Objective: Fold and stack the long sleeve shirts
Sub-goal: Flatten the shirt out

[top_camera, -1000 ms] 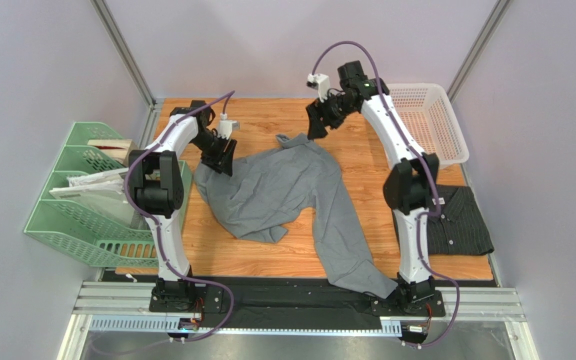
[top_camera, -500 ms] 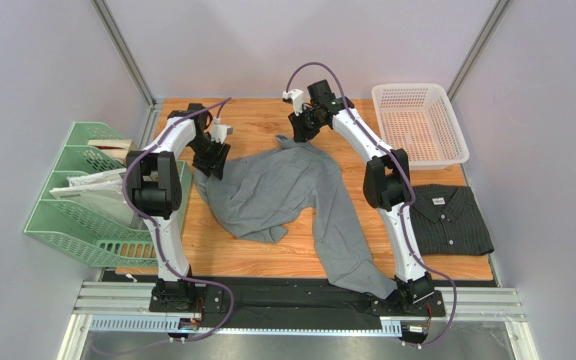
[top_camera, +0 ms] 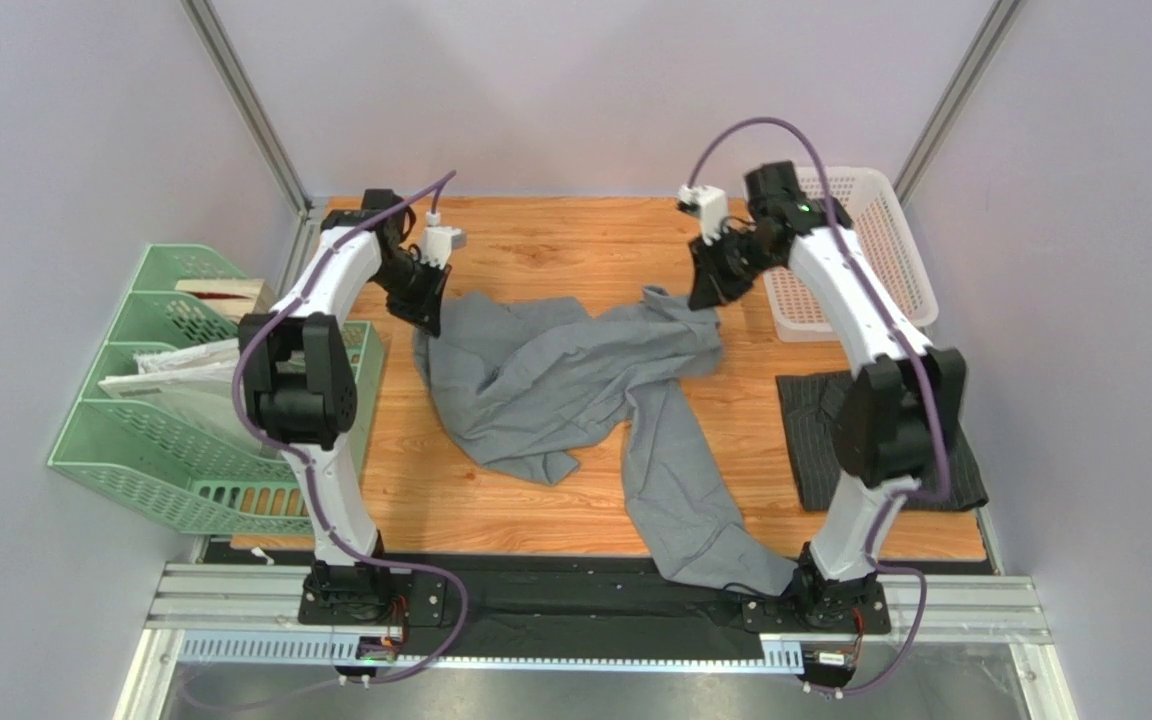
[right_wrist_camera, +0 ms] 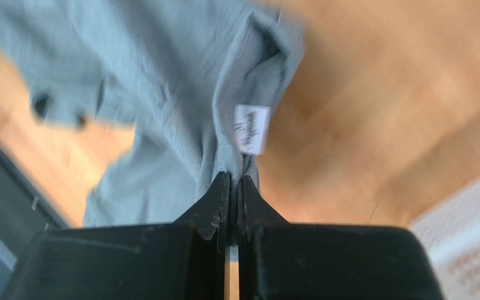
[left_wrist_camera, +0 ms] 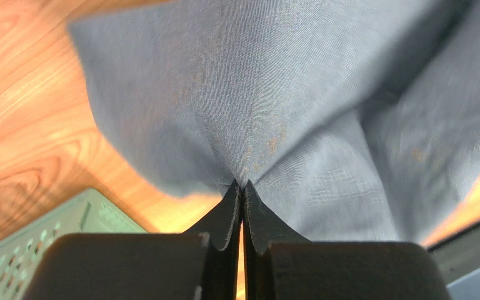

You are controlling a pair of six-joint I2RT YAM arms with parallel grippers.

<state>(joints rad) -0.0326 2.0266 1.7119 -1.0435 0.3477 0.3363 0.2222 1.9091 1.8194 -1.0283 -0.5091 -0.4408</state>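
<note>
The mid-grey shirt [top_camera: 567, 375] lies rumpled across the middle of the table [top_camera: 537, 248], stretched along its far edge between the two grippers. One long sleeve [top_camera: 695, 525] trails toward the near edge and hangs over it by the right arm's base. The dark pinstriped shirt [top_camera: 811, 443] lies folded at the right side of the table, apart from the grey one.

A white mesh basket [top_camera: 905, 255] stands in the far right corner, just beyond the right gripper [top_camera: 702, 293]. Green file trays [top_camera: 162, 405] stand off the table's left edge, close to the left arm. The right arm's forearm and elbow cross over the dark shirt and hide its middle.

Half a second ago the right gripper was at the collar nearer the table's centre. It has since swung right toward the basket, and the collar end has gone with it, so the far edge of the cloth is pulled out wider. The left gripper [top_camera: 425, 308] has moved slightly farther back at the shirt's left corner.

In the left wrist view, the left gripper [left_wrist_camera: 242, 184] is pressed together on a pinch of grey fabric [left_wrist_camera: 255, 94], which fans out from the tips. In the right wrist view, the right gripper [right_wrist_camera: 231, 178] is clamped on the collar edge [right_wrist_camera: 161, 94], directly below the white neck label [right_wrist_camera: 252, 128].
</note>
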